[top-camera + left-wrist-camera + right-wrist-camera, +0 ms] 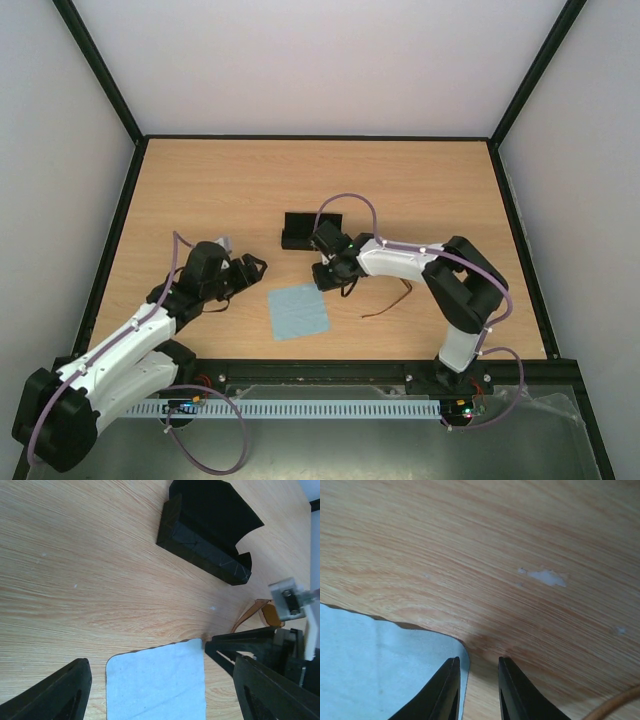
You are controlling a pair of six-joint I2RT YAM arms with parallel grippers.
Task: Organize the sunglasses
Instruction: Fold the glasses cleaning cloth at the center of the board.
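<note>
The sunglasses (392, 303) lie on the table under my right arm; only a thin reddish-brown temple shows. Part of the frame shows in the left wrist view (257, 612), and a strand at the right wrist view's corner (615, 702). The black case (305, 230) stands open behind them (205, 535). The light blue cloth (298, 311) lies flat in front. My right gripper (325, 278) is low at the cloth's far right corner (395, 670), narrowly open (477, 661), one finger over the cloth edge, one over wood. My left gripper (255, 270) is open and empty left of the cloth (165, 700).
The wooden table (220, 190) has a black raised border and white walls around it. A pale chipped spot (547, 576) marks the wood near the right gripper. The right gripper's fingers (250, 650) show in the left wrist view beside the cloth (157, 680).
</note>
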